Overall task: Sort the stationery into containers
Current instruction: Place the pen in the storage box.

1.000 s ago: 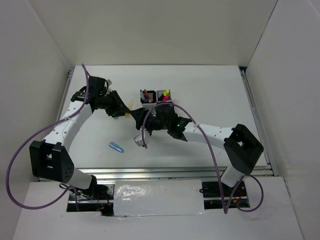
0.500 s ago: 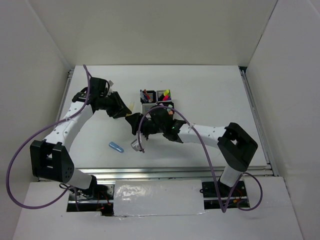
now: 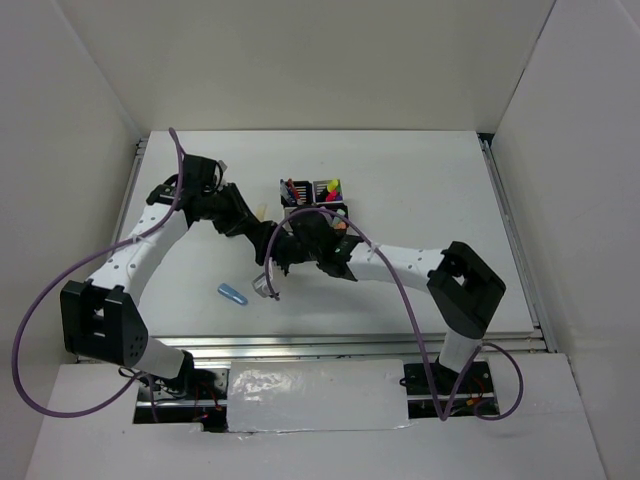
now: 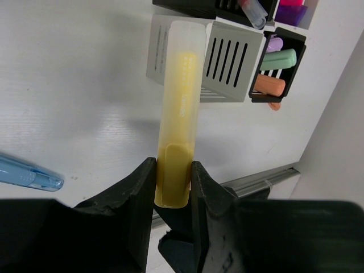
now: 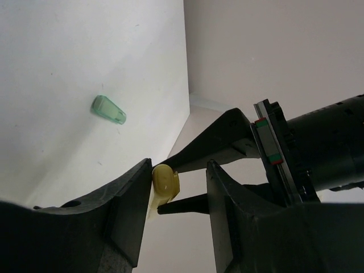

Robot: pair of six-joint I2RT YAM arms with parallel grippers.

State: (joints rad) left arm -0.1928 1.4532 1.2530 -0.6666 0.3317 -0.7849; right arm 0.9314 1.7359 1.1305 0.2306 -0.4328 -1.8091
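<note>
My left gripper [image 3: 248, 217] is shut on a stubby yellow marker [image 4: 179, 108], gripping its base between both fingers [image 4: 173, 170]. The marker points toward the containers [image 3: 313, 194], a block of black and silver slotted cups. In the left wrist view a silver cup [image 4: 227, 57] and a black cup [image 4: 281, 65] with pastel markers lie just beyond the marker's tip. My right gripper [image 3: 272, 249] is open, its jaws on either side of the yellow marker's end [image 5: 165, 183]. One right finger [image 5: 133, 193] touches the marker and the other stands apart.
A light blue marker [image 3: 232, 294] lies on the table near the front left and shows in the left wrist view [image 4: 28, 175]. A small greenish translucent piece [image 5: 108, 110] lies on the table. The purple cables [image 3: 270, 270] loop beside the right gripper.
My right arm has swung left, bringing its open gripper up to the yellow marker held by the left gripper. The left gripper stayed about where it was.
</note>
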